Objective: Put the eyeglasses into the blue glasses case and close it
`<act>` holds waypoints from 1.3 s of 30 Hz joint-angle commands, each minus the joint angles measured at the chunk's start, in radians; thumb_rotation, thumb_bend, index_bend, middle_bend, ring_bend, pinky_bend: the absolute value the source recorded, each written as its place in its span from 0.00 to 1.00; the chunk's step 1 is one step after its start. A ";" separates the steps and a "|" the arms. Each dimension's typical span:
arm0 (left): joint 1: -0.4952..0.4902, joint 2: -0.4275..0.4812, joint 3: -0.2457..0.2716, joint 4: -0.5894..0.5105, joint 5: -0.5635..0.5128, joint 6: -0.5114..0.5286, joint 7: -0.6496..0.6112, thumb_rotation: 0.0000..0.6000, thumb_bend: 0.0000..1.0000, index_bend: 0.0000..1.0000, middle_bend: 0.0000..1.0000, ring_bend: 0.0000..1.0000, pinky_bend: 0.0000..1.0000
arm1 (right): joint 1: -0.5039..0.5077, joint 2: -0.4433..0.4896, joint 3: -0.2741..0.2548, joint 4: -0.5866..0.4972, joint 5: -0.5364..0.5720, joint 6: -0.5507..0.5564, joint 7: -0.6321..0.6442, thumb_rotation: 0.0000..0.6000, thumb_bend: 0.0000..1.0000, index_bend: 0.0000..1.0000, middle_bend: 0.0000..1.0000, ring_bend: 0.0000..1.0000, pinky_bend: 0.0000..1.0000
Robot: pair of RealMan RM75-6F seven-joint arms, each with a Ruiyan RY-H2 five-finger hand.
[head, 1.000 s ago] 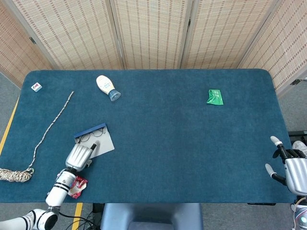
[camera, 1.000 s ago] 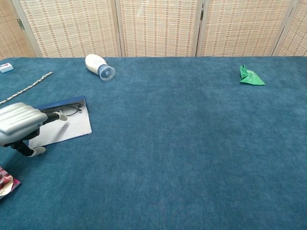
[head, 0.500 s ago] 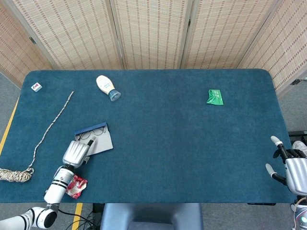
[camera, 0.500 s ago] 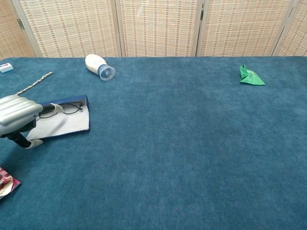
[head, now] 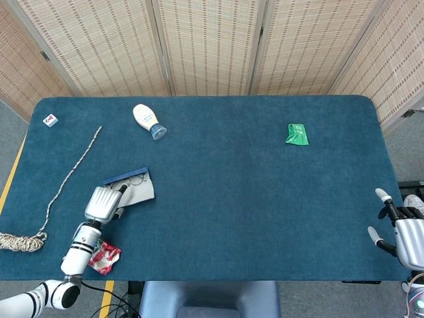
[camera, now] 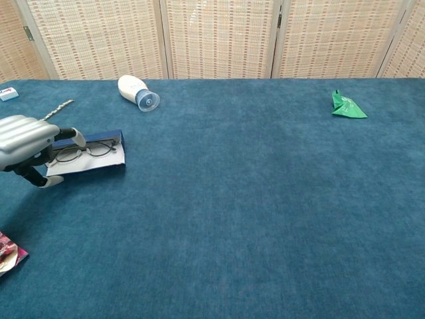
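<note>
1. Head view: left hand grips the near-left edge of the blue glasses case, fingers curled on its pale flap. Since 1.0 s ago the flap has risen and looks narrower; the hand has moved up and forward. Eyeglasses lie inside the case, just beyond the hand. Right hand, far right of the case, released, fingers apart.
2. Chest view: left hand covers the case's left end; eyeglasses just right of the fingers.
</note>
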 commanded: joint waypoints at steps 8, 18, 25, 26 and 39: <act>-0.013 -0.033 -0.011 0.043 -0.009 -0.015 -0.020 1.00 0.38 0.49 1.00 0.97 0.98 | 0.000 -0.001 0.002 0.011 0.007 -0.004 0.010 1.00 0.27 0.13 0.51 0.48 0.37; -0.021 -0.040 -0.013 0.050 -0.016 -0.026 -0.026 1.00 0.48 0.59 1.00 0.97 0.98 | 0.003 -0.006 0.003 0.023 0.014 -0.013 0.021 1.00 0.27 0.13 0.51 0.48 0.37; -0.015 -0.012 -0.007 0.018 0.002 -0.023 -0.070 1.00 0.53 0.64 1.00 0.98 0.99 | 0.002 -0.005 0.004 0.021 0.015 -0.011 0.019 1.00 0.26 0.13 0.51 0.48 0.37; -0.013 -0.002 -0.003 0.007 0.011 -0.020 -0.077 1.00 0.53 0.64 1.00 0.98 0.99 | 0.002 -0.004 0.004 0.020 0.015 -0.011 0.018 1.00 0.26 0.13 0.51 0.48 0.37; 0.001 0.194 0.022 -0.231 -0.032 -0.082 -0.096 1.00 0.53 0.63 1.00 0.98 0.99 | -0.005 -0.001 0.000 -0.004 0.007 0.002 -0.004 1.00 0.27 0.13 0.51 0.48 0.37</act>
